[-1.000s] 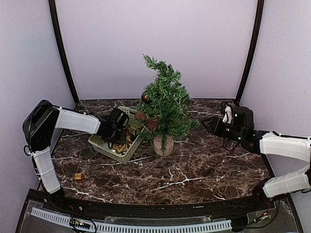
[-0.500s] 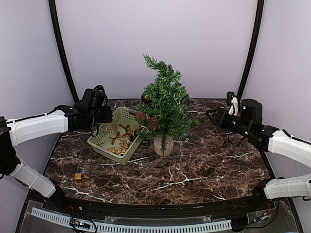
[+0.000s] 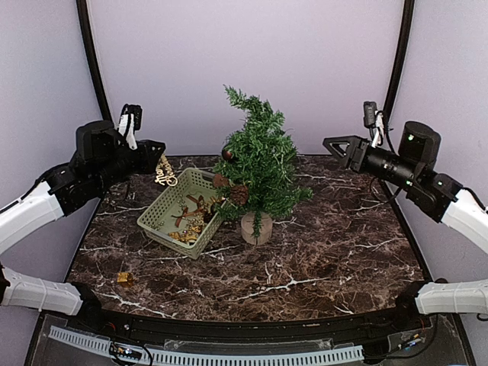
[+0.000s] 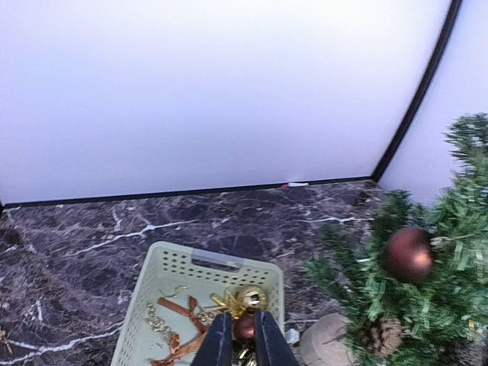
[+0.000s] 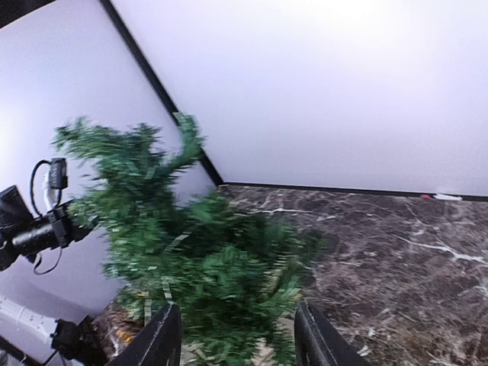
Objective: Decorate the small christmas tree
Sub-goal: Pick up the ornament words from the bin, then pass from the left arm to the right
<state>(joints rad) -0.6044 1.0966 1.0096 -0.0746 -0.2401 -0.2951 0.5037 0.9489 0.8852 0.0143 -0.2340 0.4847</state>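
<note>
The small christmas tree (image 5: 200, 255) is blurred in the right wrist view

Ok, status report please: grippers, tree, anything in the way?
Left gripper: jaws shut on gold ornament. Right gripper: jaws open, empty. Small christmas tree upright, brown ball and pine cones on it. Basket beside it, path looks clear.

Top cam high-rear; wrist cams both face tree (image 3: 259, 164).
</note>
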